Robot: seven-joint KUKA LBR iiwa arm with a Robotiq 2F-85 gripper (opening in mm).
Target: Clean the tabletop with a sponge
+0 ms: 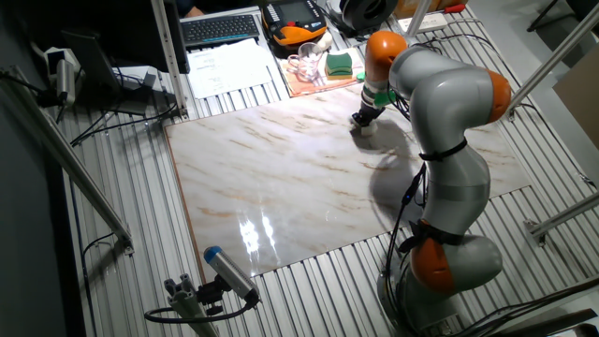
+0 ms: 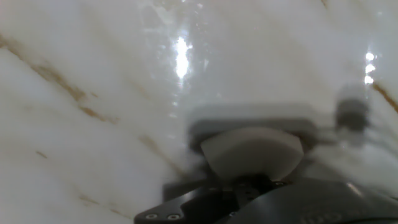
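Ribbed grey metal surrounds the tabletop (image 1: 281, 178), whose glossy marble slab is being worked near the middle of its far edge. The sponge (image 2: 252, 152) is seen clamped in the gripper (image 1: 363, 118) and pressed onto the marble (the hand view is blurred). The wiping step is judged to be in hand; next, a steady sweep across the untouched slab toward the near edge is called for, with downward pressure maintained
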